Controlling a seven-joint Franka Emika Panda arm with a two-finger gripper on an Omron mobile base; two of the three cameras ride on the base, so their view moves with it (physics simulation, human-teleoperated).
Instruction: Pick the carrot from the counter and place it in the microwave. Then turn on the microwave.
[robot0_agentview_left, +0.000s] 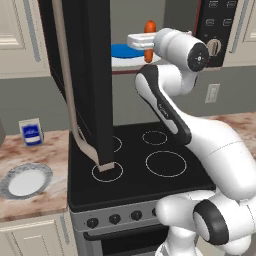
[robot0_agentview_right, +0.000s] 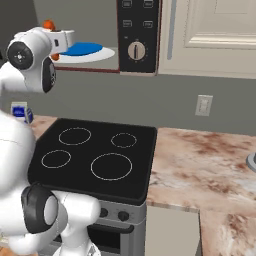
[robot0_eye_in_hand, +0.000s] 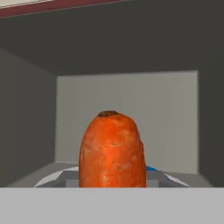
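Presently: carrot (robot0_agentview_left: 149, 26), held upright in the gripper (robot0_agentview_left: 148, 42) closed on its sides, carried over the near rim of the blue-and-white plate (robot0_agentview_left: 120, 58) inside the open microwave (robot0_agentview_right: 137, 35), likely for setting down.

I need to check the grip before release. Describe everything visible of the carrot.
The carrot is short, stubby and orange, with a smooth, faintly mottled skin and a dark brown stem scar on its blunt top. It stands upright, held in the jaws of the gripper, inside the open microwave, above the blue-and-white plate. Its lower end shows below the jaws, but contact with the plate cannot be told.
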